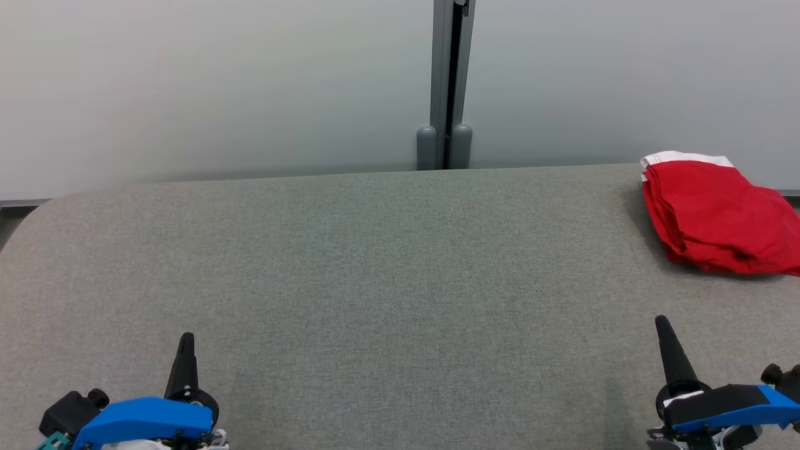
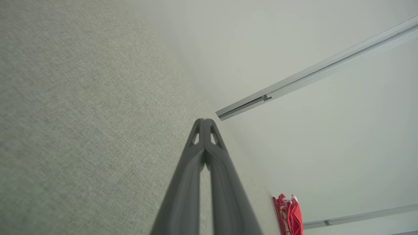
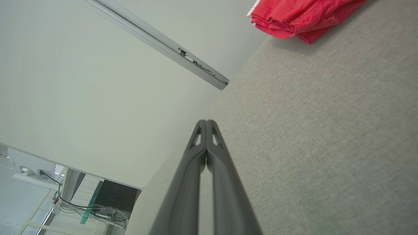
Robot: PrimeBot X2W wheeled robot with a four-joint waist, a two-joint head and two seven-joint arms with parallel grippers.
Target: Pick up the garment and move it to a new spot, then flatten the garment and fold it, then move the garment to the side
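Observation:
The garment (image 1: 712,215) is a red cloth with a white band, folded into a compact stack at the far right corner of the grey fabric table (image 1: 375,281). It also appears small in the left wrist view (image 2: 289,213) and at the top of the right wrist view (image 3: 300,16). My left gripper (image 1: 186,340) hovers above the table at the front left, fingers pressed together and empty (image 2: 205,122). My right gripper (image 1: 661,324) sits at the front right, well short of the garment, also shut with nothing in it (image 3: 206,122).
A pale wall (image 1: 219,87) rises behind the table, with a grey vertical rail (image 1: 450,81) at its middle. The table's rounded left corner (image 1: 37,209) marks its edge. In the right wrist view, a dark box with cables (image 3: 114,197) stands beyond the table.

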